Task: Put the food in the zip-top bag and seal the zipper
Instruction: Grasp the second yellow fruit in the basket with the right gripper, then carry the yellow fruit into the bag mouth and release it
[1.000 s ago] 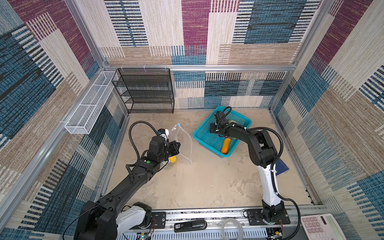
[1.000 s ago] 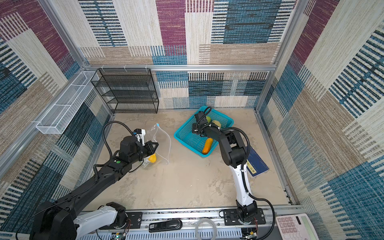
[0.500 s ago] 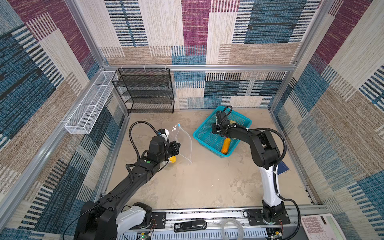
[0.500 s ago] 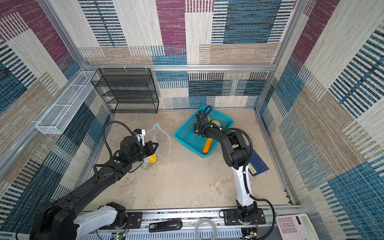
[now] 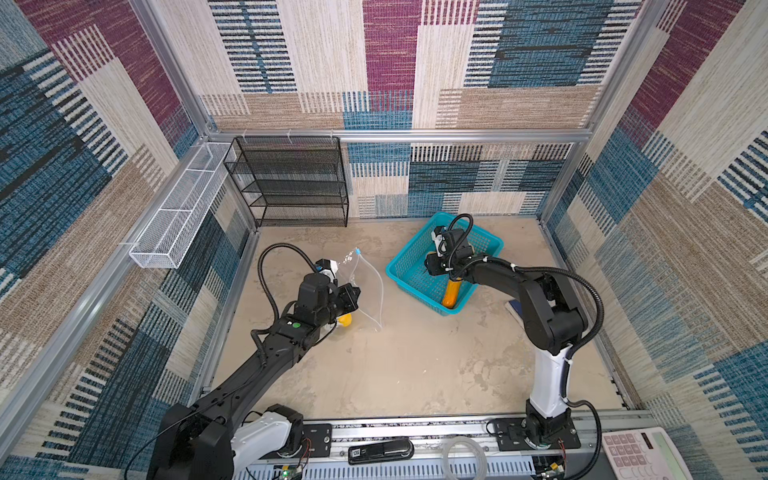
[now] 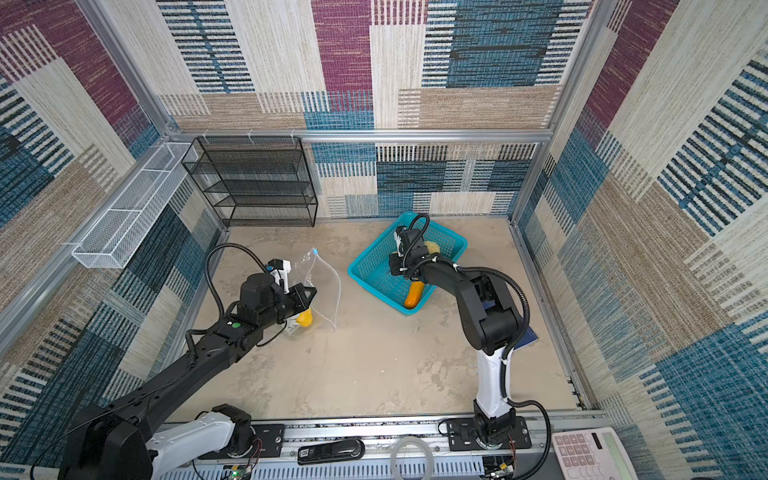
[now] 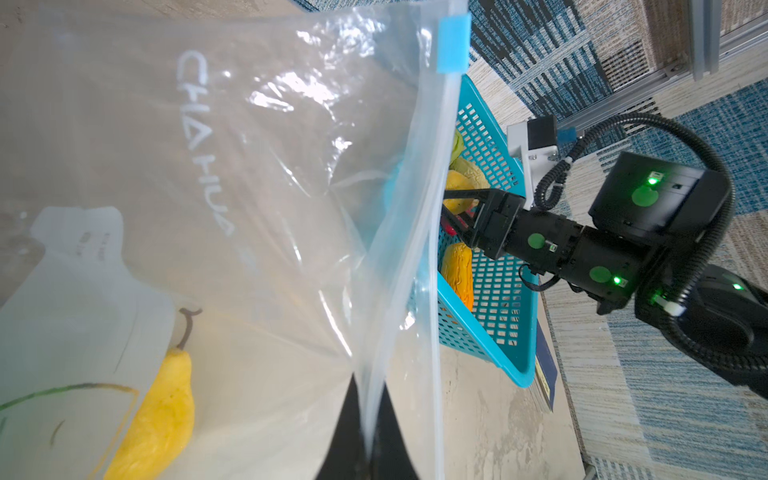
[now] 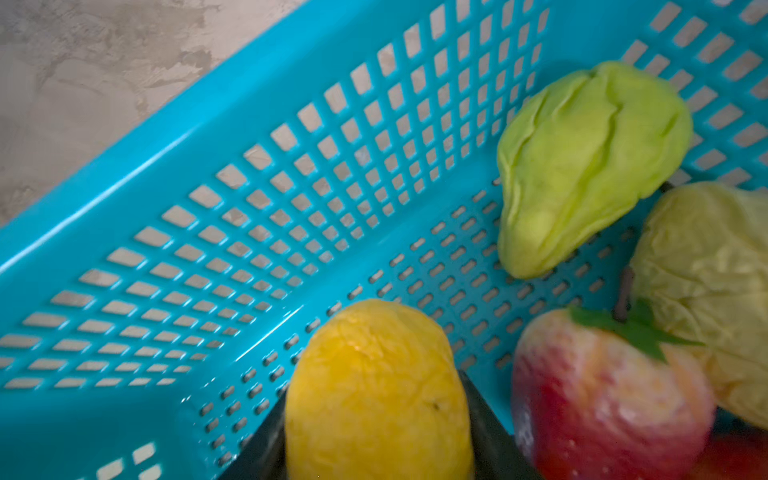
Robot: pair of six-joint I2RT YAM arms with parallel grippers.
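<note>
Bag [image 7: 232,174] stood on the tabletop [image 5: 415,353] near the basket [image 8: 249,124], its zipper [image 7: 434,266] rim pinched tight in our left fingers [image 7: 353,440], likely so the mouth faced the food. Our right fingers [image 8: 486,436], inside the basket, clasped a yellow fruit [image 8: 374,395], probably for carrying across to the bag.

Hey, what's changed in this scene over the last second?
The right arm swung its elbow slightly rightward and toward the front. The right gripper stayed down in the turquoise basket, jaws closed on a yellow toy fruit. The left gripper still pinches the rim of the zip-top bag; bag and basket have not moved.
</note>
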